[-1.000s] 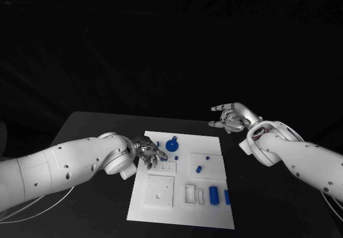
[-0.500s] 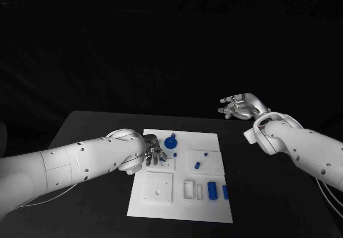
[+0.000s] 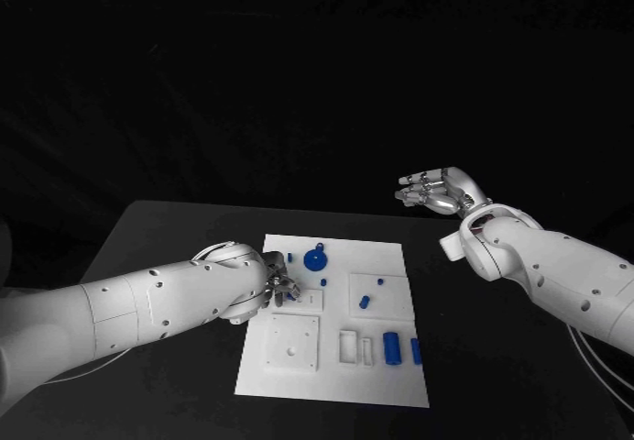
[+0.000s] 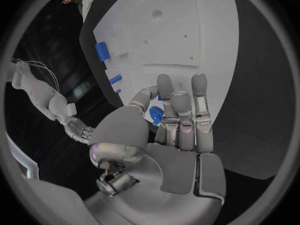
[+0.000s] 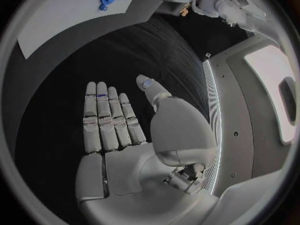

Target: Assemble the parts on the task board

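- In the middle of the black table (image 3: 158,238) lies the white task board (image 3: 337,390), its long side running away from the robot.
- On the board's far end sits a round blue part (image 3: 314,260) with a small knob beside it; further in are a few small blue pegs (image 3: 365,301), and near the front edge two blue cylinders (image 3: 391,347) lie side by side, just beside a pair of white slotted blocks (image 3: 347,347).
- The left hand (image 3: 278,283) hovers over the board's left edge, near the round blue part. In the left wrist view its fingers (image 4: 181,115) are curled nearly shut, thumb pressed in, apparently gripping a small blue part.
- The right hand (image 3: 433,193) is raised off the board, well apart from it, beyond the table's far right corner. In the right wrist view its fingers (image 5: 107,117) lie flat and extended, thumb out, palm empty.
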Controlling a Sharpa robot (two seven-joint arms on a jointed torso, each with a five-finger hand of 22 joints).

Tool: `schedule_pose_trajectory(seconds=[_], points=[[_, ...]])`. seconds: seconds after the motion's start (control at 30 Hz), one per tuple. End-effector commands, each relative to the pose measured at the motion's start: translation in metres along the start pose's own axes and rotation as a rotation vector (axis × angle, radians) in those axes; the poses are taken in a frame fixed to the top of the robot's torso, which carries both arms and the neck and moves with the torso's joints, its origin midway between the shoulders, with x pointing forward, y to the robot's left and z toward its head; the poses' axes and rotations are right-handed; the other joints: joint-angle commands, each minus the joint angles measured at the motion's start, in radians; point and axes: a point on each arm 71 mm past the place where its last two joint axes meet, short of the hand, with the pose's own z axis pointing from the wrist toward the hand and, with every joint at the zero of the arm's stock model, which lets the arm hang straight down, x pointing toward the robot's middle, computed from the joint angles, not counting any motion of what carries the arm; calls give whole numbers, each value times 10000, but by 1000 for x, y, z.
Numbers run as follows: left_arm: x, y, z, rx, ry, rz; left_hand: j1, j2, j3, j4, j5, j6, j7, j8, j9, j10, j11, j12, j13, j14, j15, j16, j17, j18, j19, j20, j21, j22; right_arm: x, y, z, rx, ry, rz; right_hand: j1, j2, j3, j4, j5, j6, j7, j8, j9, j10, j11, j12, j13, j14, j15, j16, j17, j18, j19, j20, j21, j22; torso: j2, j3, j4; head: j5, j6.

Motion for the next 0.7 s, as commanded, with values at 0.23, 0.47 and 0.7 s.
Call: schedule_pose_trajectory(seconds=[0.23, 0.47, 0.7], points=[[8, 0, 3, -19, -269, -38, 79, -26, 588, -622, 71, 1065, -897, 4, 1568, 194, -44, -107, 32, 176, -49, -99, 159, -83, 141, -53, 102, 188, 3, 3, 2, -434, 8, 672, 75, 1, -73, -4, 65, -134, 5, -16, -14, -114, 29, -36, 0, -101, 23, -47, -8, 91, -53, 32, 47, -8, -1, 16, -3, -27, -53], [11, -2, 3, 152, -778, -415, 76, -109, 596, -629, 211, 1182, -927, 5, 1432, 352, -74, -193, 31, 325, -79, -222, 307, -84, 223, -84, 129, 185, 3, 3, 2, -442, -2, 689, 89, 8, -118, 0, 77, -155, 6, -13, -13, -138, 34, -35, 1, -128, 32, -47, -8, 96, -85, 46, 50, -7, -2, 15, 1, -63, -82], [13, -5, 0, 329, -1112, -653, 42, -170, 603, -629, 299, 1277, -960, 27, 1350, 476, -104, -239, 43, 444, -107, -262, 519, -85, 289, -109, 155, 182, 3, 1, 2, -395, 13, 690, 86, 5, -155, 2, 87, -198, 12, -16, -15, -162, 44, -34, 1, -164, 44, -49, -10, 92, -119, 57, 45, -8, 3, 15, 19, -88, -112]])
